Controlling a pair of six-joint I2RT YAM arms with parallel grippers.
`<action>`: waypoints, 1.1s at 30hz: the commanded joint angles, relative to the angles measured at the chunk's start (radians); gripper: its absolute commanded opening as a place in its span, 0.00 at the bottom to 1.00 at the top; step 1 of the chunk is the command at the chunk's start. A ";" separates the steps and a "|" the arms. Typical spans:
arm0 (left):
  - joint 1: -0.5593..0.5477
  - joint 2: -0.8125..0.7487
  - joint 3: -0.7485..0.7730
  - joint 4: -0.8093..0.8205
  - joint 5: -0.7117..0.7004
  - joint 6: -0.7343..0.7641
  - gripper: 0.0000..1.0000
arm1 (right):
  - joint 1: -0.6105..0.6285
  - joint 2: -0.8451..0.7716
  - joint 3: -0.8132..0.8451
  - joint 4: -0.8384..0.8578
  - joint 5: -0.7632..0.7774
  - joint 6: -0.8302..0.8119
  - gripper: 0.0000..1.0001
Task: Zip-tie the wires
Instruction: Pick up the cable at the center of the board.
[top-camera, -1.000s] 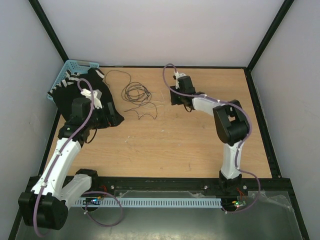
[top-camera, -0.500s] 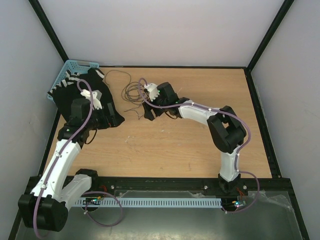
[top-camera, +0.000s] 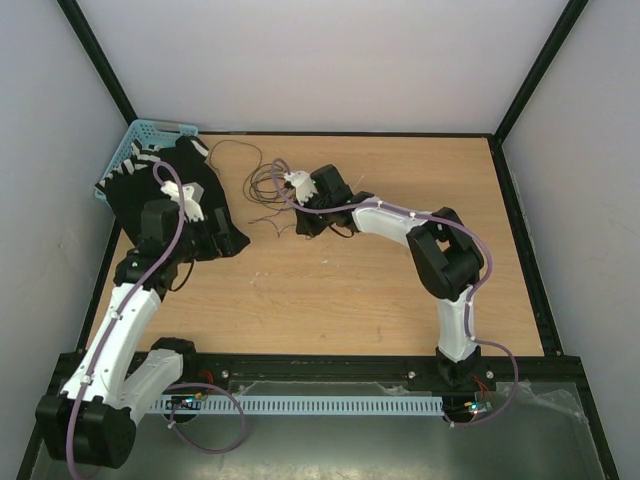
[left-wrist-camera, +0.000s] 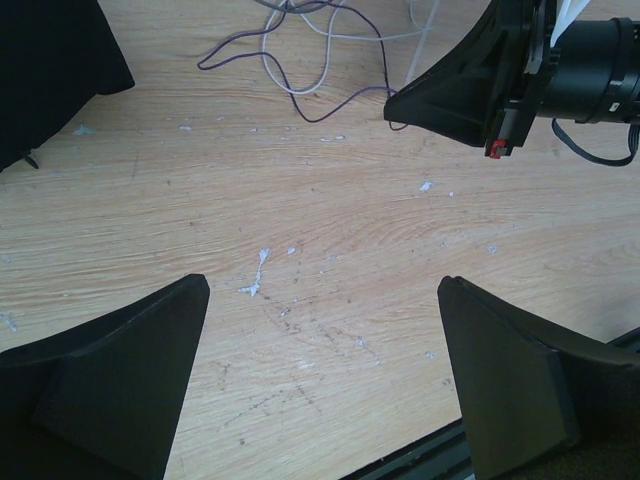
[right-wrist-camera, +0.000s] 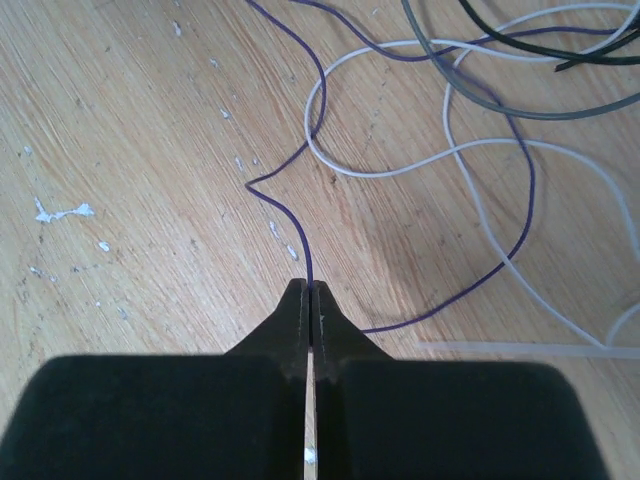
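The wires (top-camera: 270, 186) lie in a loose tangle at the back middle of the table. Up close they are thin purple (right-wrist-camera: 312, 240), white (right-wrist-camera: 400, 165) and dark grey (right-wrist-camera: 480, 90) strands. My right gripper (right-wrist-camera: 311, 290) is low over the wood at the tangle's near edge (top-camera: 303, 222), shut on the purple wire, which runs out of its tips. A pale thin plastic strip (right-wrist-camera: 520, 349) lies flat just right of it. My left gripper (left-wrist-camera: 322, 285) hovers open over bare wood, left of the wires (left-wrist-camera: 320, 95), with nothing between its fingers.
A light blue basket (top-camera: 125, 150) sits at the back left corner. A black bulky shape (left-wrist-camera: 50, 60) lies beside the left arm. The black frame rail (top-camera: 330, 365) runs along the table's near edge.
The right arm swung left from the back middle to the wire tangle, and its gripper closed on the purple wire. The left arm stayed put, open.
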 joint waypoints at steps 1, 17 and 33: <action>0.000 -0.048 0.015 0.006 0.017 0.009 0.99 | 0.006 -0.106 0.067 -0.084 0.039 -0.014 0.00; 0.005 -0.134 0.192 0.007 0.023 0.055 0.99 | -0.001 -0.290 0.630 -0.163 0.184 0.022 0.00; 0.003 -0.130 0.090 0.196 0.164 0.012 0.99 | -0.001 -0.354 0.956 -0.156 0.103 0.090 0.00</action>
